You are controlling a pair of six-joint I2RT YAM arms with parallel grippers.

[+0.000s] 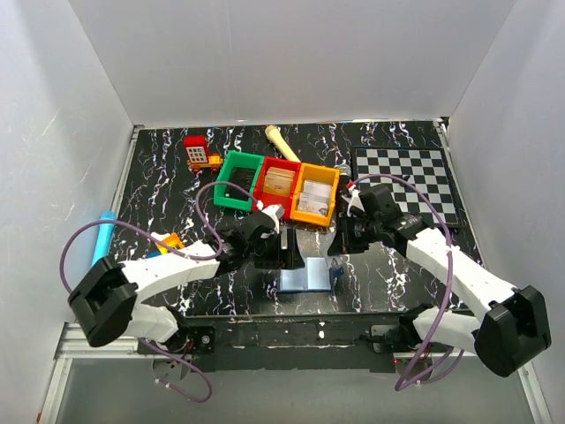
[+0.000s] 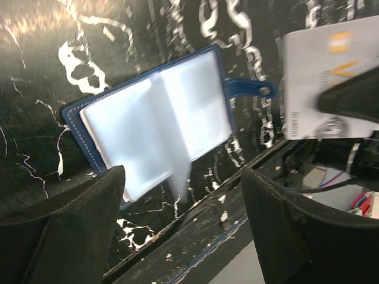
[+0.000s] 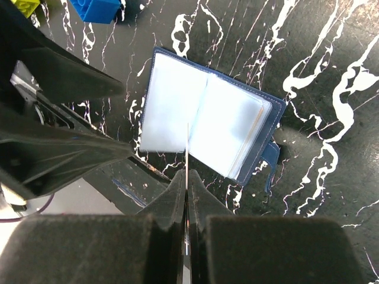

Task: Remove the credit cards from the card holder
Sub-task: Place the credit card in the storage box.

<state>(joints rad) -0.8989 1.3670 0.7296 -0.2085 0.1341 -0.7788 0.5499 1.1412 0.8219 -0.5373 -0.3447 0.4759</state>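
Note:
The navy card holder point(image 1: 306, 277) lies open on the black marbled table near the front edge, its pale blue-grey sleeves facing up and its snap tab at the right. It also shows in the left wrist view point(image 2: 154, 118) and the right wrist view point(image 3: 204, 121). My left gripper point(image 1: 281, 251) is open and empty, hovering just above the holder's left side point(image 2: 180, 177). My right gripper point(image 1: 342, 243) is shut on a white credit card point(image 2: 328, 77), held above the table beside the holder's right side. The right wrist view shows the card edge-on point(image 3: 188, 148) between the shut fingers.
Green point(image 1: 238, 180), red point(image 1: 277, 185) and orange point(image 1: 315, 194) bins stand in a row behind the grippers. A checkerboard point(image 1: 408, 177) lies at the back right. A red toy truck point(image 1: 200, 152), a cream stick point(image 1: 279, 140), a light blue tube point(image 1: 104, 234) and small toy blocks point(image 3: 98, 9) lie around.

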